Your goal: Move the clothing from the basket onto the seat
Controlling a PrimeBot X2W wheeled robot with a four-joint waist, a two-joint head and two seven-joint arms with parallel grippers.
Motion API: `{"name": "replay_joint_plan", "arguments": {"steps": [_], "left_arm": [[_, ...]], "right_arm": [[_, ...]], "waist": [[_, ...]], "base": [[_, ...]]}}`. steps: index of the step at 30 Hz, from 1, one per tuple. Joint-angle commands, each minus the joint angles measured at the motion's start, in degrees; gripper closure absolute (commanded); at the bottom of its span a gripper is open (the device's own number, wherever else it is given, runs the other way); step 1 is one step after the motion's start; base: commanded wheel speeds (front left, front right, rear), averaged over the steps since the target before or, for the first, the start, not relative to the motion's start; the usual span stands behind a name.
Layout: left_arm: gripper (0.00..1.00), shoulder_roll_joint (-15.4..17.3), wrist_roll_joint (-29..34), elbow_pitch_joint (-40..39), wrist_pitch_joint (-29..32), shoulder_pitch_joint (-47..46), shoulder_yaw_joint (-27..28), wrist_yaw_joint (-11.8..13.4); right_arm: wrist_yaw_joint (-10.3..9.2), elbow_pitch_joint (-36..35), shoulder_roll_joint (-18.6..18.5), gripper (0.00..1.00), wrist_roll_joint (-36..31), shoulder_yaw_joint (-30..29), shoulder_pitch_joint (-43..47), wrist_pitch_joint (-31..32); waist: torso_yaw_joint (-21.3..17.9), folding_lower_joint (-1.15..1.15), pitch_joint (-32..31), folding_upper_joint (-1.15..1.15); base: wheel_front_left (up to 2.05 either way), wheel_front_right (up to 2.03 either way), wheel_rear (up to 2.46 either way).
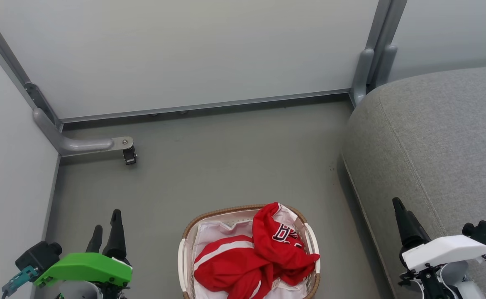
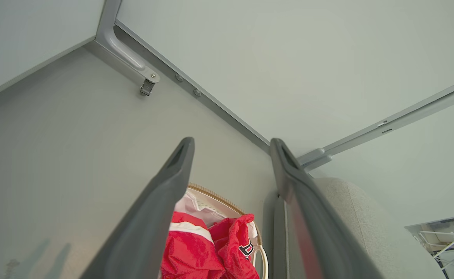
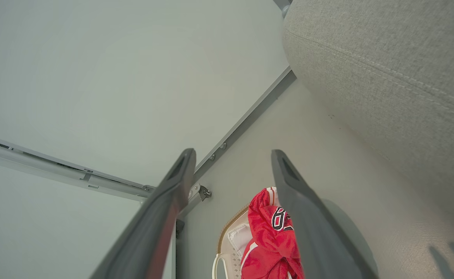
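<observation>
- Two pale grey wall panels [image 1: 184, 54] in metal frames meet at a corner and close off the far side.
- Floor [image 1: 226, 166]: plain grey, matte.
- Seat [image 1: 433, 137]: big grey woven cushion on the right, with a rounded edge and a stitched seam running along it.
- Basket [image 1: 183, 257]: oval, white perforated plastic with a brown woven rim, white handles and a white liner. It stands on the floor near the seat, not touching it.
- Clothing [image 1: 243, 261]: bright red, crumpled, with a broad white stripe and black-and-white lettering. All of it is heaped inside the basket, top fold up at the far rim.
- Left gripper [image 2: 231, 143]: fingers spread apart, holding nothing, above the floor left of the basket.
- Right gripper [image 3: 233, 153]: fingers also apart and holding nothing, over the seat's front edge.
- Bracket foot [image 1: 124, 145]: small metal piece at the left wall base.
</observation>
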Motion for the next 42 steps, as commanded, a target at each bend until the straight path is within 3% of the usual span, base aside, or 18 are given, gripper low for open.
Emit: {"name": "replay_joint_plan", "arguments": {"steps": [1,19,42], "left_arm": [[0.00,1.01,2.57,-0.69,-0.70,0.01,-0.88,0.70],[0.00,3.18,14.56,-3.28,-4.09,-0.52,-5.84,5.54],[0.00,2.91,28.92,-1.34,-7.65,-2.80,-6.71,5.41]], "right_arm": [[0.02,-0.46,-0.71,0.00,-2.27,0.50,-1.59,-0.81],[0.02,0.89,-1.98,0.00,-15.03,3.05,-3.32,-4.22],[0.02,4.45,-3.72,0.00,-29.33,5.33,-6.75,-7.80]], "waist": [[0.02,0.00,0.00,0.00],[0.11,0.00,0.15,0.00],[0.20,0.00,0.55,0.00]], "base": [[0.00,0.00,0.00],[0.00,0.00,0.00],[0.00,0.00,0.00]]}}
